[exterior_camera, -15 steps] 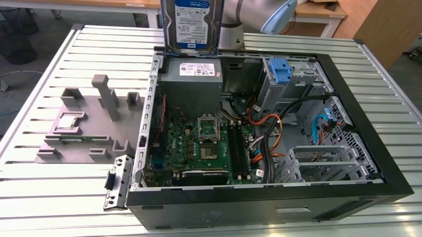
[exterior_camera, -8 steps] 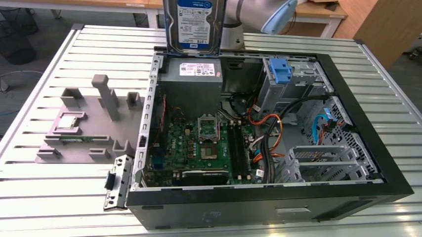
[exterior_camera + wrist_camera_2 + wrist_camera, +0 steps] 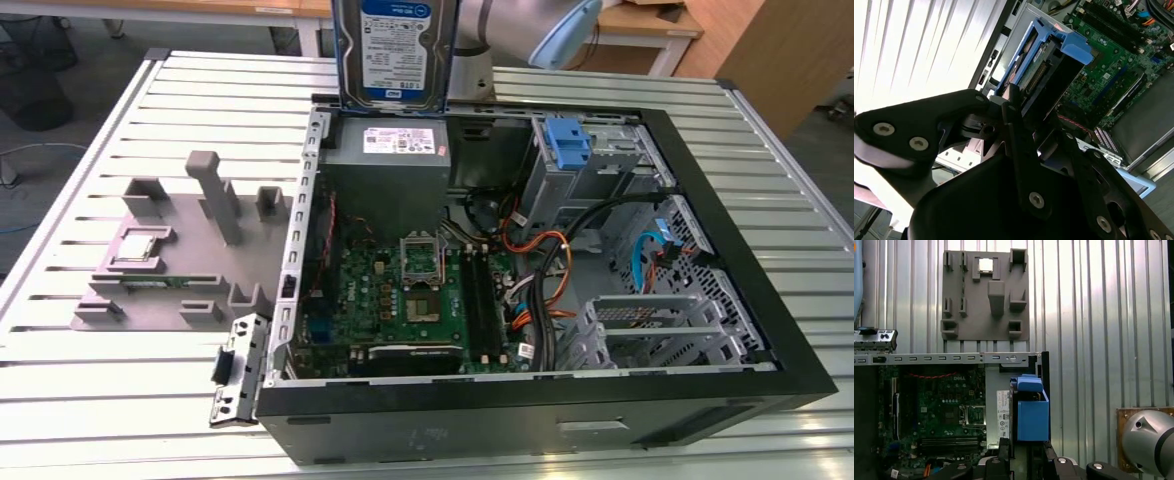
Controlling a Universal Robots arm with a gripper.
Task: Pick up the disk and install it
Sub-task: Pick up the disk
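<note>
gripper (image 3: 1036, 112) clenched on the disk (image 3: 1040, 67), black fingers (image 3: 1013, 107) pressed to its two long flanks in the second wrist view. disk reaching out past the fingertips there, blue carrier frame around it, connector end foremost. in the exterior view, disk (image 3: 387, 50) upright and high, white-and-blue label facing the camera, lower end just over the rear wall of the open computer case (image 3: 534, 425). grey arm (image 3: 521, 30) right behind it. just under the disk, inside the case, a grey power-supply box (image 3: 394, 170) with a white label. farther toward the exterior view's right, a bare blue bracket (image 3: 567, 143) seated in the metal drive cage (image 3: 607, 165). green motherboard (image 3: 400, 290) on the case floor, orange and black cables (image 3: 547, 248) beside it. in the first wrist view, disk (image 3: 1031, 415) end-on, blue carrier tab foremost, just beyond the gripper (image 3: 1025, 452) and over the case's inside, close to its wall, next to the motherboard (image 3: 944, 410). outside the case, toward the exterior view's left, a grey moulded fixture (image 3: 174, 250) on the slatted metal table (image 3: 107, 400), well apart from the disk. same fixture (image 3: 986, 295) and table (image 3: 1094, 340) slats in the first wrist view, beyond the case wall.
</note>
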